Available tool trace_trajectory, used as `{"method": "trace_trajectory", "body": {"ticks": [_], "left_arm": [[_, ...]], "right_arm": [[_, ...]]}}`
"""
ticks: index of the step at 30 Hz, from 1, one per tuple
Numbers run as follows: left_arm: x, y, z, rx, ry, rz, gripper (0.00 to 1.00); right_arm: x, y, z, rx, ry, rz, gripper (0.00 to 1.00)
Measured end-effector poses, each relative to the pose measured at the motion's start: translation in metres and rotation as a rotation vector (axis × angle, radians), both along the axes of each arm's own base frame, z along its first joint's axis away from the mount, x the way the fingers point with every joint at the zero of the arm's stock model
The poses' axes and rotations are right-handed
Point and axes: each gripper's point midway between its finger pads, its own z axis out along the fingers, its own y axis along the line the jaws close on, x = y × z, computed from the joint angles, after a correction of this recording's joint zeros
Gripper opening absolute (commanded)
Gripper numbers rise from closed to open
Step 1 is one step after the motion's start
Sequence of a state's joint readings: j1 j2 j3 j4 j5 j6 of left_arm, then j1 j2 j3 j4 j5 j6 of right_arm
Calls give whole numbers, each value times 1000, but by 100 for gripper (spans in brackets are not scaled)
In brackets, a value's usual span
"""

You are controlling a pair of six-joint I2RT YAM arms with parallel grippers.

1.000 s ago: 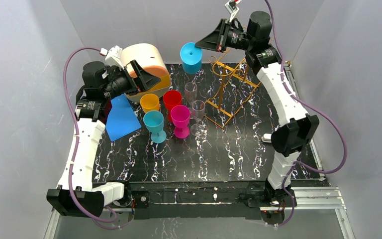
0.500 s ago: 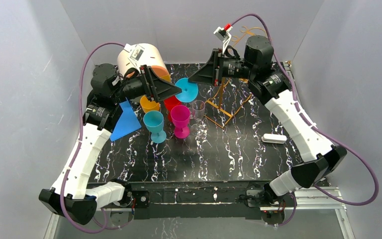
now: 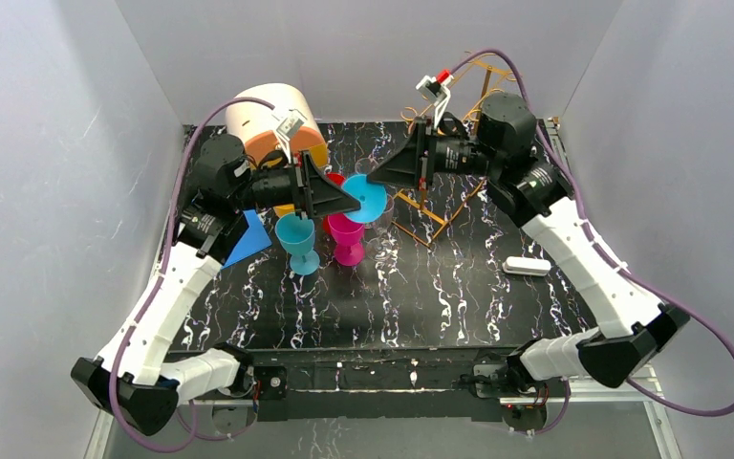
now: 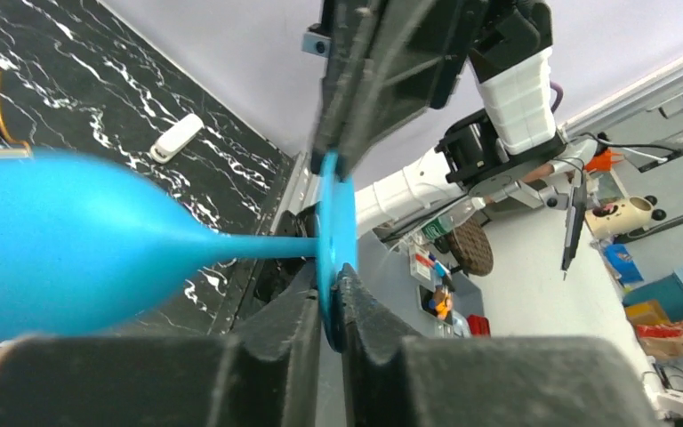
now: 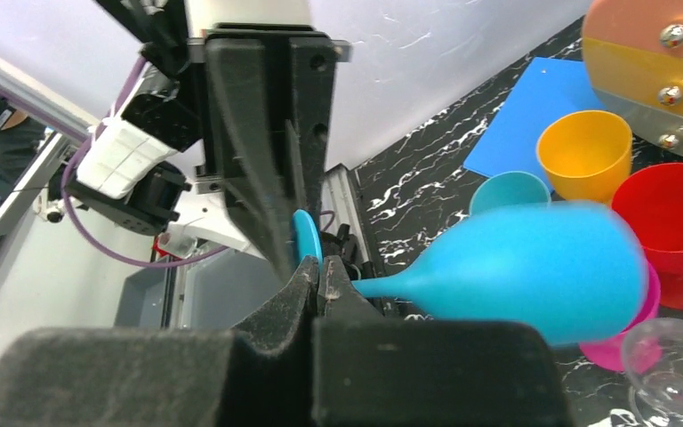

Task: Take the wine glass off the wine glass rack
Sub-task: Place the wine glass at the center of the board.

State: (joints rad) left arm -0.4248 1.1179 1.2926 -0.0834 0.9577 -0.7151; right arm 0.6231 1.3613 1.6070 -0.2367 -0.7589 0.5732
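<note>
Both arms are meeting over the middle of the black marbled tabletop [image 3: 440, 296], holding the blue wine glass [image 3: 371, 196] in the air between them. Glass is upside down, clear of the wine glass rack [image 3: 424, 201], which is standing just to its right on the tabletop. Left pincer [image 4: 333, 307] is pinching the rim of the glass's round foot, a finger pressing on each face of the disc. Right pincer [image 5: 320, 283] is pressing together on the opposite edge of the same foot. Bowl of the glass is hanging above the pink glass [image 3: 347, 234] and red cup [image 5: 676, 222]. Teal glass [image 3: 296, 239], orange cup [image 5: 584, 151], and blue sheet [image 5: 534, 116] are sitting left of them. White small object [image 3: 526, 266] is lying well apart on the right.
</note>
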Motion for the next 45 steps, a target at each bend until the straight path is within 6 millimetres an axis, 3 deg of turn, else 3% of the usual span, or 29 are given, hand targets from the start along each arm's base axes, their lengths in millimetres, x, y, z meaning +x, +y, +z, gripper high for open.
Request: {"method": "trace_trajectory", "body": {"ticks": [4,5,8,12,19,23,27,30,35,40,45], "left_arm": [[-17,-5,-7,2,27,-48,0],[-24,-6,-8,1,31,-62,0],[-43,-5,-9,-5,36,-99,0],[-56,0,-7,-17,35,-107,0],[-62,-1,-10,-22,79,-116,0],[-59,-6,-40,18,148,-111,0],[-61,-22,-63,69,189,-129,0],[-65,-36,-74,100,193,-170,0],[-61,-55,-87,148,180,-175,0],[-58,-54,-97,187,159,-141,0],[-58,-51,-101,211,161,-136,0]], "right_arm": [[-26,-7,0,9,-12,11,3],[-35,-10,-1,12,-8,14,9],[-53,-16,-7,35,22,18,41],[-72,-29,-19,50,79,20,60],[-85,-35,-44,32,205,8,63],[-93,-43,-71,11,252,-19,65],[-102,-48,-71,34,245,0,64],[-101,-45,-70,37,236,13,59],[-87,-36,-90,-8,281,-8,51],[-87,-41,-102,-14,270,-43,57],[-90,-46,-111,-68,257,-45,46]]}}
